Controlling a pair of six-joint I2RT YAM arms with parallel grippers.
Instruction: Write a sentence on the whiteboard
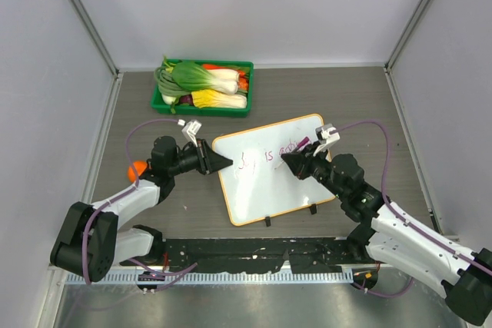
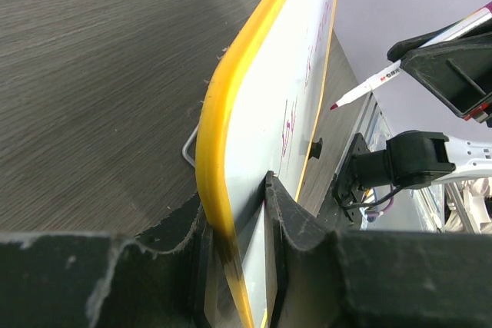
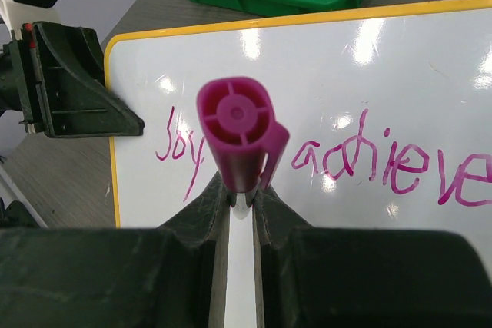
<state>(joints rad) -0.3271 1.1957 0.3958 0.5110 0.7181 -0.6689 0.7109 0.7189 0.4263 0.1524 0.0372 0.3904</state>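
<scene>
Whiteboard (image 1: 265,190) edge sits clamped in left pincer (image 1: 224,161); right pincer (image 3: 241,193) grips marker (image 3: 238,132).

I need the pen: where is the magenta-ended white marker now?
In the top view, the magenta-ended white marker is right of centre, held in the right gripper over the orange-rimmed whiteboard, on its right half.

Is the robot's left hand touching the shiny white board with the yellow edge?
Touching. The left wrist view shows the left gripper clamped on the whiteboard, one finger against each face.
</scene>
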